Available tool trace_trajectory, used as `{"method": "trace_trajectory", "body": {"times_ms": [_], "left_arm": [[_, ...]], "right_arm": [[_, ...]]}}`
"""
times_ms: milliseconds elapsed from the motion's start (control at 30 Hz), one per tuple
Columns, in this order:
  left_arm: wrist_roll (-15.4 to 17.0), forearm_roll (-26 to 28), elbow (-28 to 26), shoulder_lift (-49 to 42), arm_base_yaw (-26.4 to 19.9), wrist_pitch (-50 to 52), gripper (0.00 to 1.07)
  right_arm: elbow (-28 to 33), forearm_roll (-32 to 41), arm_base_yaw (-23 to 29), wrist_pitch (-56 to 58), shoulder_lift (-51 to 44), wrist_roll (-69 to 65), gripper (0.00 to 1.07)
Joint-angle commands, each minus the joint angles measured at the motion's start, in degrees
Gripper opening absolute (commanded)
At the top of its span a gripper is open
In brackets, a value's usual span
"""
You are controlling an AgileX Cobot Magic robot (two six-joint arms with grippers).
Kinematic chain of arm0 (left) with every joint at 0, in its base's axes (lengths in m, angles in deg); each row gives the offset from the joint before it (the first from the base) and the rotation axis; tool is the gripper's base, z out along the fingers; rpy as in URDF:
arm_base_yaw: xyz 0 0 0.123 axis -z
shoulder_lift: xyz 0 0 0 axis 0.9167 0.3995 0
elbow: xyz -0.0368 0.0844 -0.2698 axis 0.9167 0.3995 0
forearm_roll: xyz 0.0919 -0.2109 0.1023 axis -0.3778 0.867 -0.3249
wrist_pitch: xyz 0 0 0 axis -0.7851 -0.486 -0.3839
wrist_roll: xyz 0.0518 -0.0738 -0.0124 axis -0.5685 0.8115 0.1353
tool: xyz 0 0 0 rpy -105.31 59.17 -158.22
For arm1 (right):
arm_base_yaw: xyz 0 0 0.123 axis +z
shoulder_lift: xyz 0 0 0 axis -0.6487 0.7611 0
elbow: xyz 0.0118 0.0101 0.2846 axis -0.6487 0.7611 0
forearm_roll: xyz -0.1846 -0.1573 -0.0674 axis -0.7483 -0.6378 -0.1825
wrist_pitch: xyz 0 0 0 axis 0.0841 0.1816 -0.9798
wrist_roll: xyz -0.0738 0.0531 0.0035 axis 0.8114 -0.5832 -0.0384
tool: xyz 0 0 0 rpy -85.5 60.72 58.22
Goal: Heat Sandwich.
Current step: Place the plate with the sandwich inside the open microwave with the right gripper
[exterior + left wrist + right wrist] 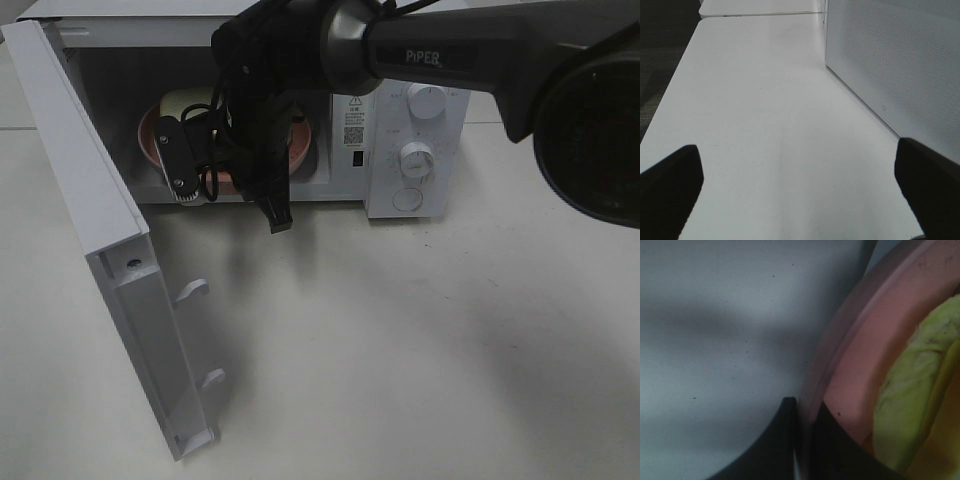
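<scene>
Right tool (800,407) pinches the pink plate (860,350) by its rim inside the microwave (400,110), sandwich (912,390) just beyond its tips; left tool (800,192) gapes empty, well away.

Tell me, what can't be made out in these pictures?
- High view: the right arm covers most of the plate and sandwich.
- Right wrist view: the sandwich is blurred and cut off by the edge.
- Left wrist view: the left gripper runs off the frame; only one microwave wall shows.
- High view: the dial markings are too small to read.
</scene>
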Motion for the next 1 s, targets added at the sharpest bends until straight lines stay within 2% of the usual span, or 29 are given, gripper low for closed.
{"method": "trace_trajectory", "body": {"times_ms": [33, 367, 1000], "left_arm": [[0.17, 0.57, 0.29, -1.55, -0.11, 0.92, 1.03], [0.17, 0.57, 0.29, -1.55, -0.11, 0.92, 1.03], [0.17, 0.57, 0.29, -1.55, -0.11, 0.92, 1.03]], "right_arm": [[-2.29, -1.32, -0.97, -0.86, 0.92, -1.09, 0.01], [-5.73, -3.61, -1.72, -1.49, 2.86, -2.75, 0.01], [-5.73, -5.16, -1.72, -4.07, 4.01, -4.58, 0.05]]}}
